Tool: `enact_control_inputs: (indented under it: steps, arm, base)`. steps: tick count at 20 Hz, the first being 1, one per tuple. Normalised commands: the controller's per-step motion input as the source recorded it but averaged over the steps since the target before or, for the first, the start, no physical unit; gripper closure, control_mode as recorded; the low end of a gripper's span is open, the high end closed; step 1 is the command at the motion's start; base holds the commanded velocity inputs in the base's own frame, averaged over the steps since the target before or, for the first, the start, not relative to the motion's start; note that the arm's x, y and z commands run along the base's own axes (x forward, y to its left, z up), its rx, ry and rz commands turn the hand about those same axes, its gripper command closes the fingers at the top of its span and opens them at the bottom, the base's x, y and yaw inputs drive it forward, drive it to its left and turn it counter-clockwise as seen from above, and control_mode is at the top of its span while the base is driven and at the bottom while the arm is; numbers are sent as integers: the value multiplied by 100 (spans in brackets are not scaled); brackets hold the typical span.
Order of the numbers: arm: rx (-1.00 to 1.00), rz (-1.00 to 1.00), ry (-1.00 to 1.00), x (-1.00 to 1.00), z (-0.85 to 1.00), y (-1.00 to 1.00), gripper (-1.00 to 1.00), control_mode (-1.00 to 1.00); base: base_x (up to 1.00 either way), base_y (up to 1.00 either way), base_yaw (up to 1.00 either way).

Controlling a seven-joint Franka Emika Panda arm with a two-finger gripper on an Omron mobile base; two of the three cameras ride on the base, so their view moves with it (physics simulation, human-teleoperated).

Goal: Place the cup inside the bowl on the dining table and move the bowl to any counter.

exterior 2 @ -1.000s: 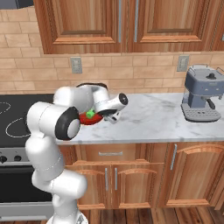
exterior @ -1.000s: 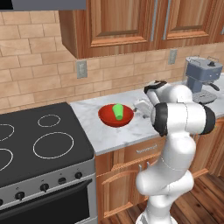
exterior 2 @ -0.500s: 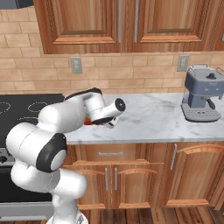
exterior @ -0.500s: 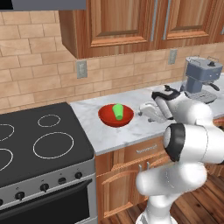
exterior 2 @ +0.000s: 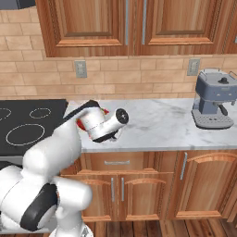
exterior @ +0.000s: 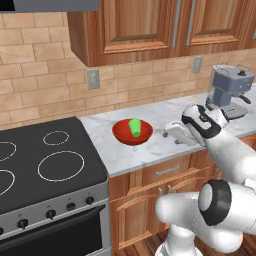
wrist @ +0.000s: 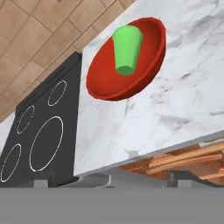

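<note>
- Glossy red, the bowl [exterior: 132, 132] sits on the counter [exterior: 165, 145] beside the stove [exterior: 45, 165], with nothing else touching it on the marble.
- The cup [wrist: 127, 49] rests inside the bowl; in the hand view we see it standing roughly upright in the middle of the bowl.
- Judging from how things lie, we take both parts of the task as done: cup in bowl, bowl on a counter under the brick wall.
- The gripper [exterior: 175, 134] hangs over the counter to the right of the bowl, apart from it and holding nothing. Whether its jaws are open or closed we cannot tell; the finger tips are hardly visible in the hand view.
- We judge the bowl to be rigid and slick. If we had to lift it again, the thin rim nearest the arm is the natural place to pinch, one finger inside and one outside.
- The cup looks light and loose inside, so any tilt of the bowl could roll it out.
- The coffee machine [exterior 2: 213, 99] stands well apart at the far end.
</note>
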Motion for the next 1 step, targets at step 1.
enact_control_inputs:
  steps: [1]
  arm:
    - [0,0,0,-59,19,0,-100,-100]
  base:
    - [0,0,0]
